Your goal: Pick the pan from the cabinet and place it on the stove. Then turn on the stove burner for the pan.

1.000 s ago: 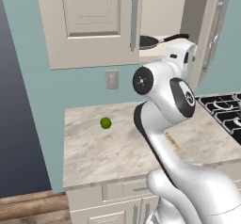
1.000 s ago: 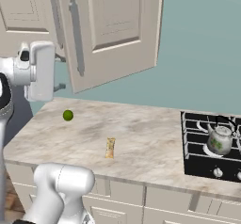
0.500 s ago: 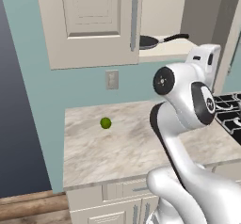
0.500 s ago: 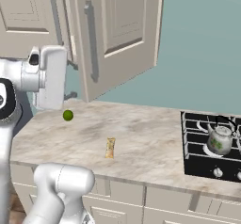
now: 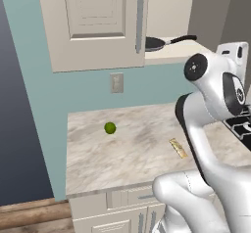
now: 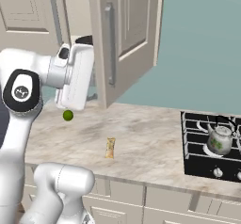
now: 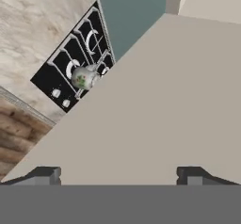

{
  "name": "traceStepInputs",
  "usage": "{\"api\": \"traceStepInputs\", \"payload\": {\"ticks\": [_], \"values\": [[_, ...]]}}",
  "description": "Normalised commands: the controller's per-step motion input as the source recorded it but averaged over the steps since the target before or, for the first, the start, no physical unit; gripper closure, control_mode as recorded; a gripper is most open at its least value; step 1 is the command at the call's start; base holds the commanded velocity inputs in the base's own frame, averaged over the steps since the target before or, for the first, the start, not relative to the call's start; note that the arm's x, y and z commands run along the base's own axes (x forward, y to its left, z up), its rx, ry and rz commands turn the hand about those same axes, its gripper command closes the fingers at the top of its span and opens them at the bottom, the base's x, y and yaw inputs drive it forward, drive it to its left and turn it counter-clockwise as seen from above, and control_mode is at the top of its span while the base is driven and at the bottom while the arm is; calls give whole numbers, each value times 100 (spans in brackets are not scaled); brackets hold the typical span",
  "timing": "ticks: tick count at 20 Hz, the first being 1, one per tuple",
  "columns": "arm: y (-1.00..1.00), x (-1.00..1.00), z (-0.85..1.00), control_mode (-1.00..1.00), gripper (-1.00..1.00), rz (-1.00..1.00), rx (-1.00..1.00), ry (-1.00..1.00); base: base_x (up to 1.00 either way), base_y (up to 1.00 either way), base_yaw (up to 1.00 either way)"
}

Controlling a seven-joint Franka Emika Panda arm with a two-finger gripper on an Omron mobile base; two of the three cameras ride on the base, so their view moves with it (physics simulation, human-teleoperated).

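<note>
So the cabinet [image 5: 98, 21] has its right door swung wide open, and the bench [image 5: 137, 149] runs below it with the stove [image 6: 212, 148] at its right end. The pan [image 5: 159, 43] sits on the cabinet's bottom shelf, handle pointing right. The pincer [image 7: 117, 173] is lower, to the cabinet's right, facing the open door, fingertips apart and empty. Since half a second ago the arm's swung further right, away from the pan.

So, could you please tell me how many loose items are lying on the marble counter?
2: a lime toward the wall on the counter's left, and a small tan bar nearer the front edge. The arm may hide others.
</note>
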Motion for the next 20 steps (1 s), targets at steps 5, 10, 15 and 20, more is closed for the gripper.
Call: {"api": "traceStepInputs", "payload": {"ticks": [5, 10, 15, 20], "values": [[-67, -5, 0, -100, -100, -3, 0, 7, 0, 0, 0], [-53, -10, 0, -100, -100, -2, 0, 1, 0, 0, 0], [-20, -14, -3, -100, -100, 0, 0, -8, 0, 0, 0], [4, -15, 0, -100, -100, 0, 1, -18, 0, 0, 0]]}}
